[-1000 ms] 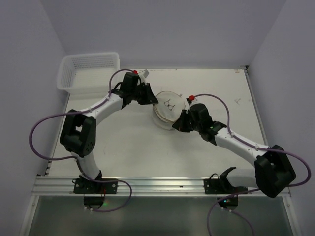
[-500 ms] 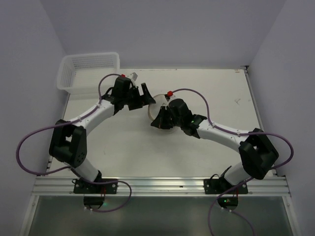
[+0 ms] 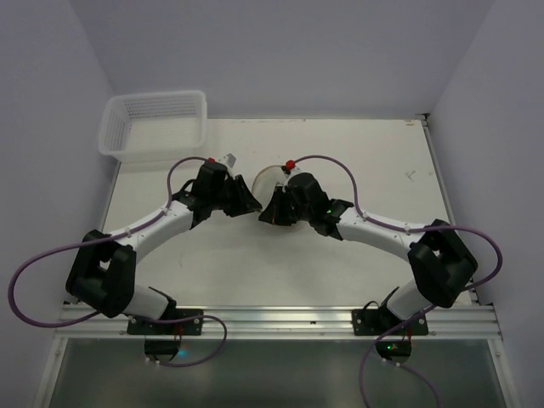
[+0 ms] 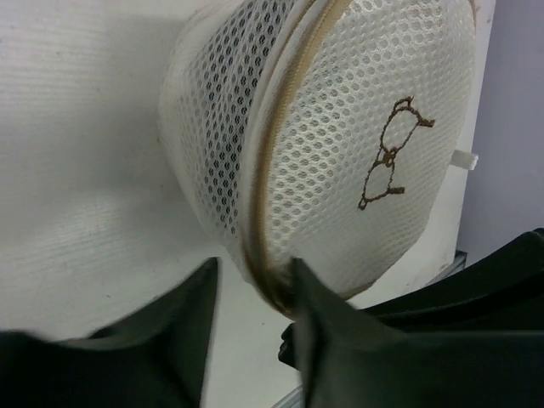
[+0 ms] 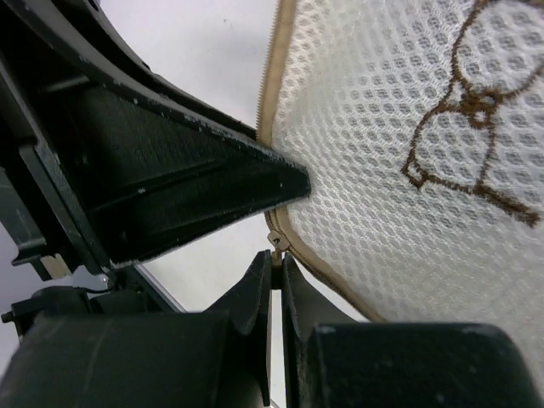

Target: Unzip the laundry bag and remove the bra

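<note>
The laundry bag [image 4: 340, 144] is a round white mesh pouch with a beige zipper rim and a small bra pictogram; it stands tilted on edge. In the top view only its far edge [image 3: 265, 177] shows between the two grippers. My left gripper [image 4: 253, 265] is open, its fingers astride the bag's lower rim, and the right finger [image 4: 319, 319] touches the mesh. My right gripper [image 5: 276, 259] is shut on the zipper pull [image 5: 277, 242] at the rim. In the top view the left gripper [image 3: 249, 202] and right gripper [image 3: 269, 211] meet at the bag's near side. The bra pictogram shows in both wrist views.
A white rectangular plastic mesh basket [image 3: 153, 123] stands at the back left corner of the table. Purple cables loop off both arms. The left gripper's finger [image 5: 170, 183] shows as a black wedge just above my right fingers.
The right gripper has swung left onto the bag's near edge. The left gripper has come toward the near side. The bag has shifted left and tipped up, now mostly covered from above.
</note>
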